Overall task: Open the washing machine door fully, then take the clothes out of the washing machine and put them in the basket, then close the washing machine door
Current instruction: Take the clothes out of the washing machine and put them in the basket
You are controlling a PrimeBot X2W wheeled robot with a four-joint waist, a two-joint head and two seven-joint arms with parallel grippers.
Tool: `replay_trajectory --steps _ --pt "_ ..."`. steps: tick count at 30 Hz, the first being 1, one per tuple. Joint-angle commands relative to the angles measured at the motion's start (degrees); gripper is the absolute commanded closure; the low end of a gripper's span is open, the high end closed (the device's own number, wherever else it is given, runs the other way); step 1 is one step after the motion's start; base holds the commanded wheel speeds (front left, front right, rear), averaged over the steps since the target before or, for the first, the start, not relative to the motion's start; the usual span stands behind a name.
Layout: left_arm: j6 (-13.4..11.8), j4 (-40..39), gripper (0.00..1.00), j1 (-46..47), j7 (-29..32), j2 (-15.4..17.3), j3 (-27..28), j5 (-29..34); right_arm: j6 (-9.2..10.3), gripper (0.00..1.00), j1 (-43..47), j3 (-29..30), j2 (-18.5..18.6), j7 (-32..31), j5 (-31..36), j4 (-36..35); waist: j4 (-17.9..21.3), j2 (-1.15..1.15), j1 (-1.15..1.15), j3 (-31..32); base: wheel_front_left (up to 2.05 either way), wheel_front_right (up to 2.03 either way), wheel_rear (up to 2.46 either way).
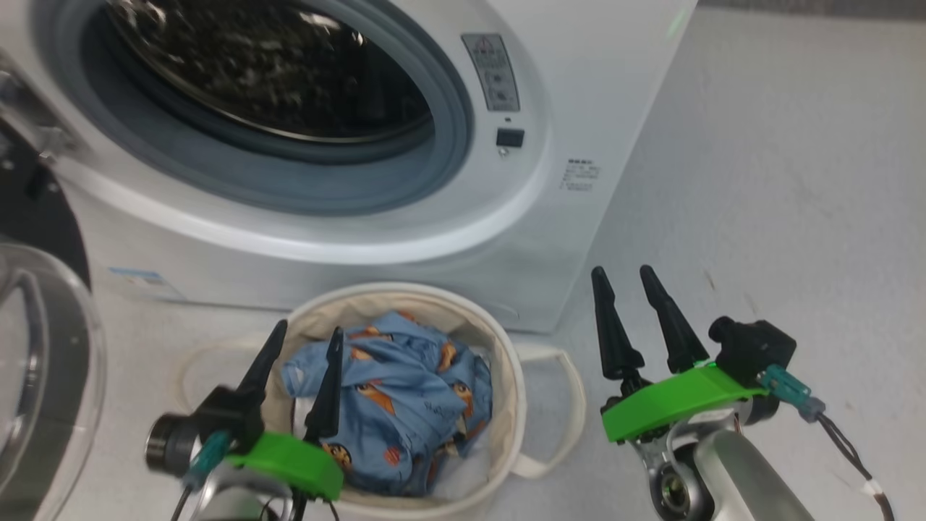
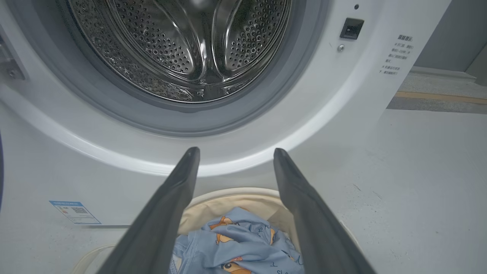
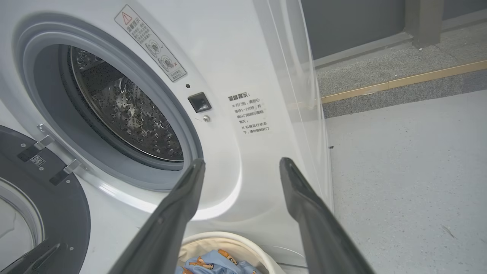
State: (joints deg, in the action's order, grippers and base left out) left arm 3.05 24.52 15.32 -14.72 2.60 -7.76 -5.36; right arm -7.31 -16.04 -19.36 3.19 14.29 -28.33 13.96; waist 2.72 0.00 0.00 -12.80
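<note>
The white washing machine stands with its drum showing bare steel. The washing machine door hangs swung open at the left, and its black ring is also in the right wrist view. The cream basket sits on the floor in front of the washer. The light blue clothes lie bunched inside it. My left gripper is open over the basket's near left side, holding nothing, with the clothes below its fingers. My right gripper is open and empty to the right of the basket.
Pale grey floor stretches to the right of the washer. A raised kerb with a yellow strip runs behind it. The open door's clear dome bulges out at the left, close to my left arm.
</note>
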Motion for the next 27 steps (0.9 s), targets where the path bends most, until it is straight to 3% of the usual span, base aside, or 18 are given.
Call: replay_trajectory --steps 1,12,23,27 --pt "0.05 -2.51 0.0 -0.32 -0.28 0.42 2.29 -0.51 -0.18 0.0 0.12 -0.94 -0.32 0.71 -0.24 -1.66 -1.03 0.0 0.0 2.19 0.0 0.0 0.0" --pt "-3.22 -18.37 0.0 -8.86 -0.28 0.3 3.34 -1.24 -0.18 0.0 3.51 0.24 -0.32 0.71 0.21 -1.91 -2.0 0.0 0.0 7.0 0.0 0.0 0.0" --pt "-7.6 -19.85 0.0 -15.77 -0.28 0.29 4.65 -4.55 -0.18 0.0 7.75 3.44 -0.32 0.71 0.03 -1.48 -1.19 0.0 0.0 10.57 0.0 0.0 0.0" --pt "-8.05 -18.99 0.0 -17.1 -0.28 0.29 4.21 -4.69 -0.18 0.0 8.75 3.75 -0.32 0.71 -0.17 -1.13 -0.97 0.0 0.0 11.87 0.0 0.0 0.0"
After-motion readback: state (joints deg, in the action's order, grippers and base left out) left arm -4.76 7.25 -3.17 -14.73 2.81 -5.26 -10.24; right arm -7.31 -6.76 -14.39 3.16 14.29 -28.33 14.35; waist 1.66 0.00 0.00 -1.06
